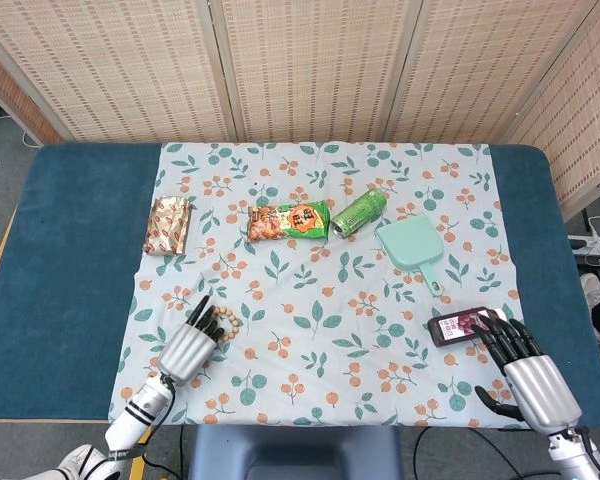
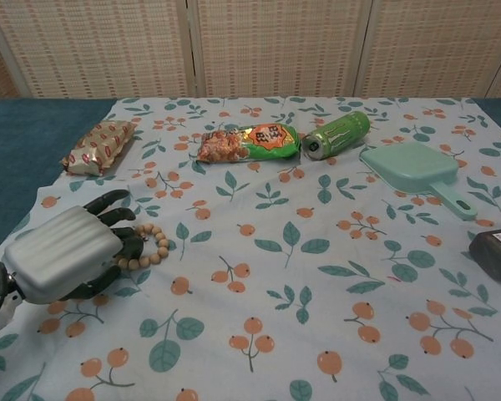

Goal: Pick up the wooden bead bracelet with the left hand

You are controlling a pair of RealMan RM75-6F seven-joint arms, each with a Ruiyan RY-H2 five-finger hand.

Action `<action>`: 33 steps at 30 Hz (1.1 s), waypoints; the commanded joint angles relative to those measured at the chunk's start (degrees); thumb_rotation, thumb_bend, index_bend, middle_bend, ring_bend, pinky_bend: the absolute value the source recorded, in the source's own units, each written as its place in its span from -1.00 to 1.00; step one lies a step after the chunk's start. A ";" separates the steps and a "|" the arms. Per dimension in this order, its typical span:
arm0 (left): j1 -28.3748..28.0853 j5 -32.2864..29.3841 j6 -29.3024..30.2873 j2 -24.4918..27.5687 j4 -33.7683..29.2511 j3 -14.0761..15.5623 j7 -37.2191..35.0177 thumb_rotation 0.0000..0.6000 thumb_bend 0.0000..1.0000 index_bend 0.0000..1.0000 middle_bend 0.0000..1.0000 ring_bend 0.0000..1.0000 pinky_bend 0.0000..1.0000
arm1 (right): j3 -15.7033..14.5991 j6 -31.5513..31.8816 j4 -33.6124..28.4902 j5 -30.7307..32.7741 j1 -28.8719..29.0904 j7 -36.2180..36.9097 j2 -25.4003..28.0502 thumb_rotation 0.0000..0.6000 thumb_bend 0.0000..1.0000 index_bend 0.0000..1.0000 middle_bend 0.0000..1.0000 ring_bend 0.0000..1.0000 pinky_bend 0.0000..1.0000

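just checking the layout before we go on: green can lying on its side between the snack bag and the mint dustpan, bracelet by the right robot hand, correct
One slip: the bracelet lies by the left robot hand, as the chest view shows. The green can does lie on its side between the snack bag and the mint dustpan.

The left hand (image 2: 71, 251) sits low at about eight o'clock in the chest view, silver back up, dark fingers (image 2: 117, 219) curled forward and down. The right hand (image 1: 525, 375) lies at four o'clock in the head view, fingers apart, pointing toward eleven.
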 commanded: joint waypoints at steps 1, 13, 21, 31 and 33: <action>-0.38 -0.01 0.08 -0.08 0.20 0.36 0.78 1.00 -0.09 0.03 0.14 -0.58 -1.00 | 0.01 -0.01 0.01 0.02 0.01 0.07 0.04 0.72 -0.57 -1.00 -1.00 -1.00 -1.00; -2.29 -0.79 -0.54 1.32 -1.93 0.40 5.27 1.00 -0.07 0.28 0.41 -0.39 -1.00 | -0.02 0.19 -0.01 -0.14 -0.01 0.58 0.19 0.72 -0.57 -1.00 -1.00 -1.00 -1.00; -2.96 -1.81 -1.64 3.48 -5.83 0.61 8.23 1.00 -0.08 0.26 0.43 -0.36 -1.00 | 0.03 0.33 0.08 -0.15 -0.01 0.98 0.28 0.72 -0.57 -1.00 -1.00 -1.00 -1.00; -4.69 -3.39 -0.70 5.36 -10.15 -2.18 10.63 1.00 0.00 0.36 0.50 -0.30 -0.99 | 0.03 0.86 0.10 -0.38 -0.15 1.74 0.66 0.72 -0.57 -1.00 -1.00 -1.00 -1.00; -5.48 -4.04 -1.22 6.08 -11.27 -3.24 11.73 1.00 0.04 0.37 0.51 -0.29 -0.99 | 0.04 0.97 0.11 -0.44 -0.17 1.88 0.73 0.72 -0.57 -1.00 -1.00 -1.00 -1.00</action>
